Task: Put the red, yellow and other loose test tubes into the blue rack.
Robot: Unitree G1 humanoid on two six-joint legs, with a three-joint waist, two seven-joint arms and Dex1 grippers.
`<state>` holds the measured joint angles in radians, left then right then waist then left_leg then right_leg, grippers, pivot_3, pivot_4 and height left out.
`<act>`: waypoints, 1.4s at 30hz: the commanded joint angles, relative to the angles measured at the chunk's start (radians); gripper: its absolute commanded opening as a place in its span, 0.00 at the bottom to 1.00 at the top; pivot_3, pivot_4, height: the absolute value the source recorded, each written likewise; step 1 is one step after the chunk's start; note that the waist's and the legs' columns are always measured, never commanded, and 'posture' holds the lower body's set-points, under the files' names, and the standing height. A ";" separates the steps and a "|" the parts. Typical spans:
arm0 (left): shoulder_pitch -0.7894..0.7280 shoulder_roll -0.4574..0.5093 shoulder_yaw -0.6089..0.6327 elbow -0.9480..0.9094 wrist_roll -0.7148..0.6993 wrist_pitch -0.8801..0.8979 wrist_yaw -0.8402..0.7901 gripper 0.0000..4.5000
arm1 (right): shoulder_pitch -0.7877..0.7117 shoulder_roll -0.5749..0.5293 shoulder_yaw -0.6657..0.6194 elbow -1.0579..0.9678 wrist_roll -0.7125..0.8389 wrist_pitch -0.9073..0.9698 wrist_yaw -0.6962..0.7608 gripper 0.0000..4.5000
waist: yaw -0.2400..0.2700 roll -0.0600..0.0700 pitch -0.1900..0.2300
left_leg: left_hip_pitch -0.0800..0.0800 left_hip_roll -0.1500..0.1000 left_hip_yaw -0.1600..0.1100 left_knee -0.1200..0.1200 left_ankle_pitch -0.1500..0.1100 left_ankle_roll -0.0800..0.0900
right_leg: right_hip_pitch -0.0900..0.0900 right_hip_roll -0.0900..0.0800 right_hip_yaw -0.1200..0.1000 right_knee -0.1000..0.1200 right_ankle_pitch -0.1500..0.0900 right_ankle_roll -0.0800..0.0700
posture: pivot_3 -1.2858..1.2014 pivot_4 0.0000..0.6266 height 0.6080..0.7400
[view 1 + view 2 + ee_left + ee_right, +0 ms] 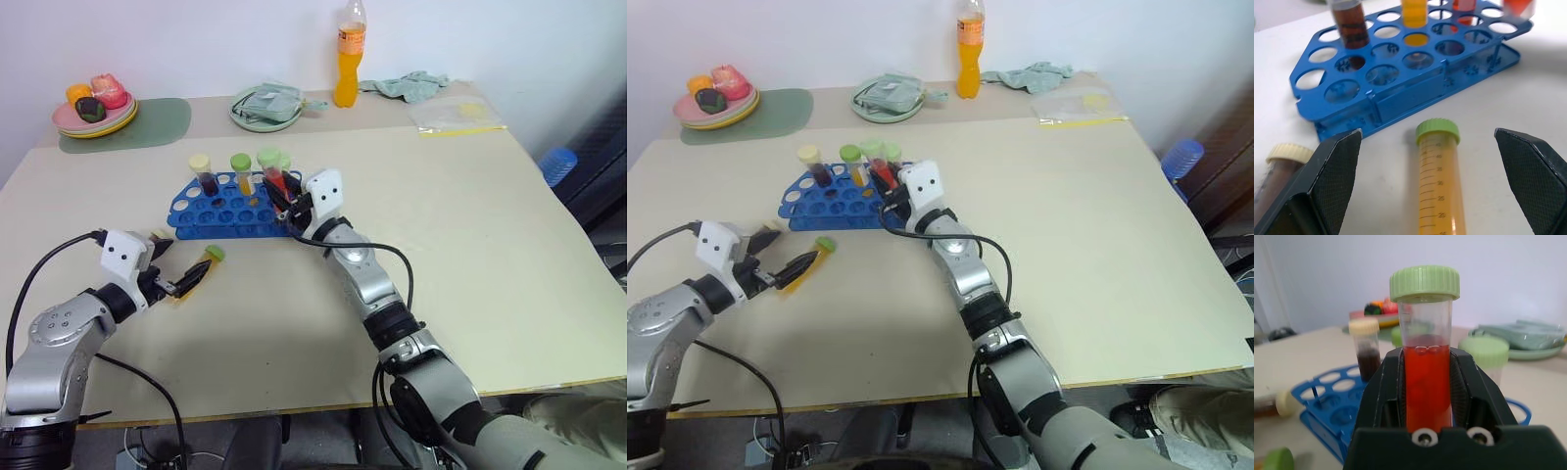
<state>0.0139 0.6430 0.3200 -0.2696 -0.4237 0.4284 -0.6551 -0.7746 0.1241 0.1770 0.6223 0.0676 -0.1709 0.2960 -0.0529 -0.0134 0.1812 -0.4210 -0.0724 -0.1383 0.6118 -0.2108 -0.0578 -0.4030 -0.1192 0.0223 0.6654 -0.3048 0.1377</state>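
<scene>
Pale wall and a beige table [470,255] are framing the scene, with clutter lining the far edge: a plate of toy food [94,110] at the upper left of the head view, a green plate with a cloth [266,106] at upper centre, an orange drink bottle [350,54] beside it, and a clear bag [458,115] toward the upper right.

Left of centre in that frame, the blue rack [227,208] is standing on the table, already carrying a dark brown tube [204,172] and a yellow tube with a green cap [242,172]. The right gripper [284,201] is clamping its fingers tight around a red tube [1427,377], keeping it upright with the cap on top, probably so it can drop straight into a hole; it is hovering at the rack's right end, judging by the head views.

At the lower left, the left gripper [176,279] is holding its jaws spread wide with nothing in them, straddling a loose yellow tube [1440,181] lying flat just in front of the rack, apparently lined up for a pick. Another loose tube with a cream cap [1281,169] is lying just beside one finger.
</scene>
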 commanded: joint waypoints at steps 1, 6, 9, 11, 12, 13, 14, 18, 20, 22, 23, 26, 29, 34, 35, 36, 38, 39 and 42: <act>-0.001 0.013 0.008 -0.022 -0.003 -0.004 -0.006 1.00 | -0.052 0.017 -0.018 0.037 -0.018 -0.053 -0.016 0.16 | -0.003 0.000 0.000 | 0.000 0.000 0.000 0.000 0.000 0.000 | 0.000 0.000 0.000 0.000 0.000 0.000 | 0.52 0.24 1.00; -0.003 0.016 0.008 -0.022 -0.004 -0.001 -0.009 1.00 | -0.077 0.024 -0.029 0.093 -0.025 -0.087 -0.019 0.16 | -0.007 0.000 0.000 | 0.000 0.000 0.000 0.000 0.000 0.000 | 0.000 0.000 0.000 0.000 0.000 0.000 | 0.52 0.24 1.00; -0.007 0.015 0.005 -0.023 -0.004 0.001 -0.008 1.00 | -0.079 0.030 -0.030 0.112 -0.023 -0.102 -0.011 0.16 | -0.010 0.000 0.000 | 0.000 0.000 0.000 0.000 0.000 0.000 | 0.000 0.000 0.000 0.001 0.000 0.000 | 0.52 0.24 1.00; -0.010 0.014 0.003 -0.024 -0.004 0.003 -0.007 1.00 | -0.079 0.036 -0.030 0.123 -0.023 -0.111 -0.006 0.16 | -0.012 0.000 0.000 | 0.000 0.000 0.000 0.000 0.000 0.000 | 0.000 0.000 0.000 0.001 0.000 0.000 | 0.52 0.24 1.00; -0.011 0.014 0.002 -0.024 -0.005 0.004 -0.007 1.00 | -0.081 0.039 -0.029 0.129 -0.023 -0.114 -0.006 0.16 | -0.014 0.000 0.000 | 0.000 0.000 0.000 0.000 0.000 0.000 | 0.000 0.000 0.000 0.001 0.000 0.000 | 0.52 0.24 1.00; -0.012 0.013 0.001 -0.024 -0.005 0.004 -0.007 1.00 | -0.084 0.042 -0.029 0.138 -0.024 -0.118 -0.006 0.16 | -0.015 0.000 0.000 | 0.000 0.000 0.000 0.000 0.000 0.000 | 0.000 0.000 0.000 0.001 0.000 0.000 | 0.52 0.24 1.00; -0.013 0.013 -0.001 -0.024 -0.005 0.004 -0.007 1.00 | -0.090 0.045 -0.031 0.147 -0.024 -0.121 -0.007 0.16 | -0.016 0.000 0.000 | 0.000 0.000 0.000 0.000 0.000 0.000 | 0.000 0.000 0.000 0.001 0.000 0.000 | 0.52 0.24 1.00; -0.016 0.010 -0.008 -0.025 -0.006 0.004 -0.005 1.00 | -0.104 0.057 -0.030 0.170 -0.012 -0.123 0.020 0.16 | -0.017 0.000 0.000 | 0.001 0.000 0.000 0.000 0.000 0.000 | 0.000 0.001 0.000 0.002 0.000 0.000 | 0.52 0.24 1.00; -0.017 0.010 -0.010 -0.025 -0.006 0.004 -0.004 1.00 | -0.105 0.060 -0.026 0.175 -0.013 -0.123 0.035 0.16 | -0.017 0.000 0.000 | 0.001 0.000 0.000 0.000 0.000 0.000 | 0.000 0.001 0.000 0.002 0.000 0.000 | 0.52 0.24 1.00; -0.016 0.010 -0.010 -0.025 -0.007 0.004 -0.004 1.00 | -0.105 0.064 -0.028 0.177 -0.011 -0.120 0.043 0.16 | -0.017 0.000 0.000 | 0.001 0.000 0.000 0.000 0.000 0.000 | 0.000 0.001 0.000 0.002 0.000 0.000 | 0.52 0.24 1.00; -0.015 0.010 -0.009 -0.026 -0.008 0.004 -0.005 1.00 | -0.104 0.067 -0.030 0.178 -0.006 -0.116 0.051 0.16 | -0.017 0.000 0.000 | 0.001 0.000 0.000 0.000 0.000 0.000 | 0.000 0.001 0.000 0.002 0.000 0.000 | 0.52 0.24 1.00; -0.012 0.008 -0.009 -0.027 -0.009 0.004 -0.004 1.00 | -0.105 0.072 -0.035 0.185 0.002 -0.107 0.059 0.16 | -0.017 0.000 0.000 | 0.001 0.000 0.000 0.000 0.000 0.000 | 0.000 0.001 0.000 0.002 0.000 0.000 | 0.52 0.24 1.00; -0.008 0.006 -0.011 -0.031 -0.008 0.005 -0.002 1.00 | -0.113 0.073 -0.035 0.203 -0.003 -0.111 0.050 0.16 | -0.017 0.000 0.000 | 0.001 0.000 0.000 0.000 0.000 0.000 | 0.000 0.001 0.000 0.002 0.000 0.000 | 0.52 0.24 1.00; -0.004 0.004 -0.013 -0.037 -0.009 0.008 0.002 1.00 | -0.143 0.081 -0.044 0.256 -0.014 -0.130 0.012 0.16 | -0.018 0.000 0.000 | 0.001 0.000 0.000 0.000 0.000 0.000 | 0.000 0.001 0.001 0.002 0.000 0.000 | 0.52 0.24 1.00; -0.004 0.004 -0.013 -0.038 -0.010 0.009 0.002 1.00 | -0.150 0.082 -0.047 0.268 -0.016 -0.135 0.005 0.16 | -0.018 0.000 0.000 | 0.001 0.000 0.000 0.000 0.000 0.000 | 0.000 0.001 0.001 0.002 0.000 0.000 | 0.52 0.24 1.00; -0.003 0.004 -0.013 -0.038 -0.010 0.009 0.003 1.00 | -0.155 0.084 -0.048 0.279 -0.016 -0.139 0.000 0.16 | -0.018 0.001 0.000 | 0.002 0.001 0.000 0.000 0.000 0.000 | 0.000 0.001 0.001 0.002 0.000 -0.001 | 0.52 0.24 1.00; -0.002 0.004 -0.014 -0.040 -0.010 0.010 0.004 1.00 | -0.161 0.086 -0.050 0.292 -0.016 -0.146 0.000 0.16 | -0.018 0.001 0.000 | 0.002 0.001 0.000 0.000 0.000 0.000 | 0.000 0.001 0.001 0.002 0.001 -0.001 | 0.52 0.24 1.00; -0.001 0.004 -0.014 -0.041 -0.010 0.011 0.004 1.00 | -0.157 0.088 -0.049 0.291 -0.016 -0.151 0.004 0.16 | -0.018 0.001 -0.001 | 0.002 0.001 0.000 0.000 0.000 0.000 | 0.000 0.001 0.001 0.002 0.001 -0.001 | 0.52 0.24 1.00; 0.002 0.004 -0.012 -0.045 -0.010 0.013 0.005 1.00 | -0.131 0.088 -0.048 0.276 -0.009 -0.153 0.020 0.16 | -0.018 0.001 -0.001 | 0.002 0.001 0.000 0.000 0.000 0.000 | 0.000 0.001 0.001 0.002 0.001 -0.001 | 0.52 0.24 1.00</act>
<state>0.0117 0.6445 0.2968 -0.2784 -0.4248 0.4463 -0.6500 -0.9141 0.1578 0.1348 0.9087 0.0540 -0.3129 0.3115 -0.0709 -0.0129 0.1806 -0.4189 -0.0716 -0.1383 0.6115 -0.2108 -0.0577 -0.4028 -0.1180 0.0232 0.6678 -0.3041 0.1366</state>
